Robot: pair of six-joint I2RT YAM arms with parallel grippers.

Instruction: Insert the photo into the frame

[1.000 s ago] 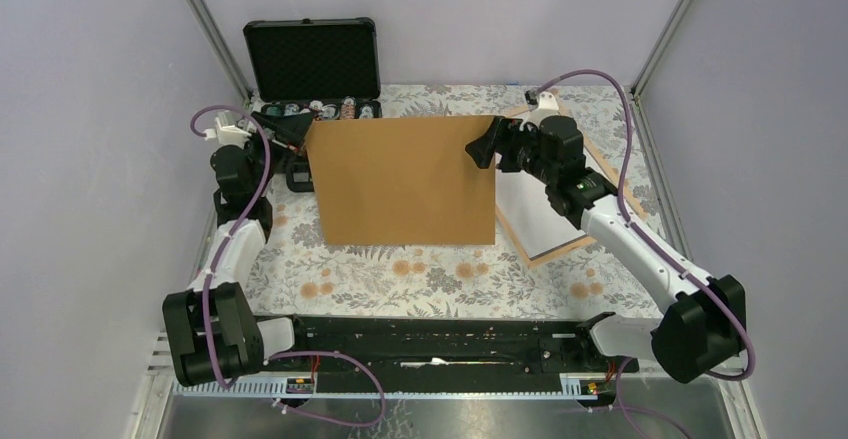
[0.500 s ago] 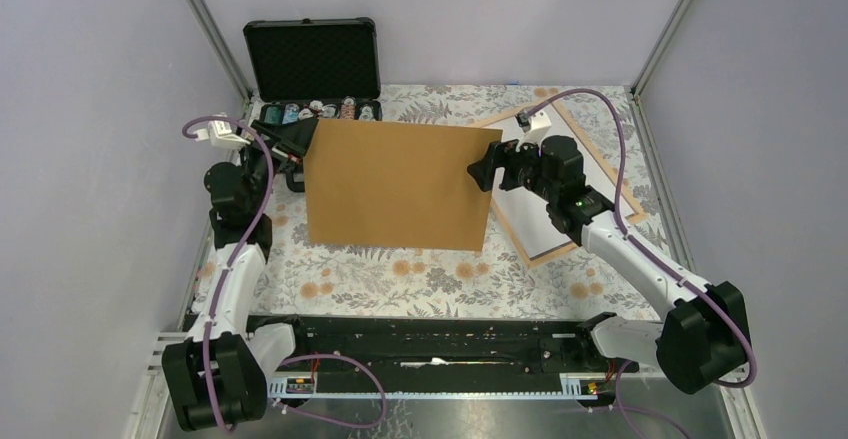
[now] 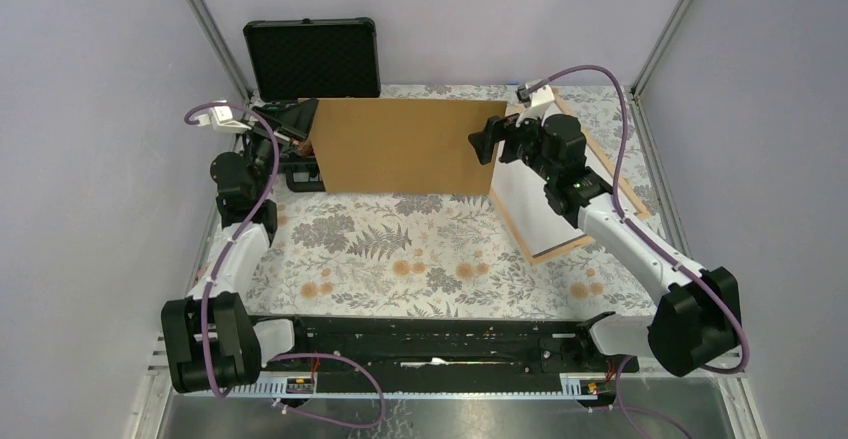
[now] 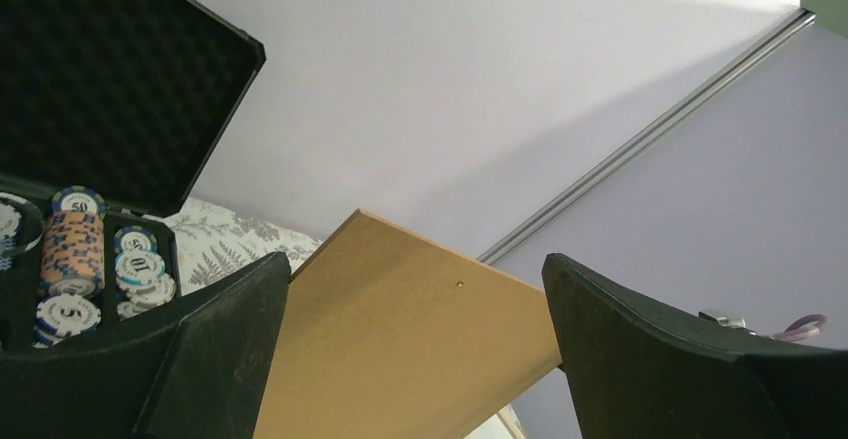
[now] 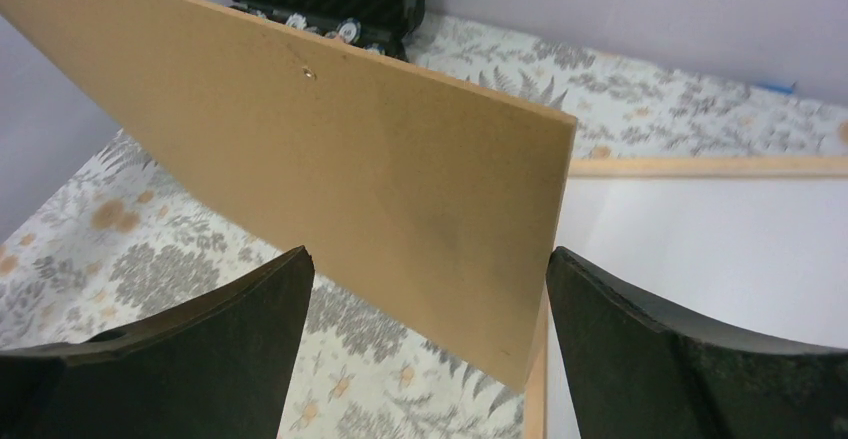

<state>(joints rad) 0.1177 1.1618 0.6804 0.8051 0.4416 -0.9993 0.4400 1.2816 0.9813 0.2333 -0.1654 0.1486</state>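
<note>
Up went the brown backing board [image 3: 400, 144], tipped steeper than a second before and carried toward the far edge of the table [image 3: 400, 259], so much more of the flowered cloth showed in front of it. At the far left corner, the black case [image 3: 312, 59] stood with its lid raised and poker chips [image 4: 72, 254] racked inside. The left gripper [image 3: 303, 121] sat at the board's left end, claw released wide with the thin edge between its fingers; contact could not be told. The right gripper [image 3: 487, 139] was at the board's right end, likewise spread wide. The photo [image 3: 535, 204] lay white back up inside the frame [image 3: 560, 250], askew by the right edge, just beside the board.
</note>
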